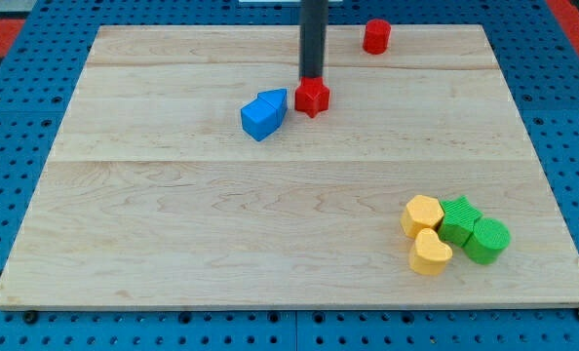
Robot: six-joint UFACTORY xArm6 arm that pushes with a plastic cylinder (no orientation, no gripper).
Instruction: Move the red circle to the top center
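With no gripper to open or close, my tip (312,78) rests behind a red star-like block (312,97) while the red circle (376,36) waits top right, best nudged leftward from its right side.

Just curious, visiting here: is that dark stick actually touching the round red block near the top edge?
Apart. The camera view shows bare board between my tip and the red circle; the tip sits at the red star-like block.
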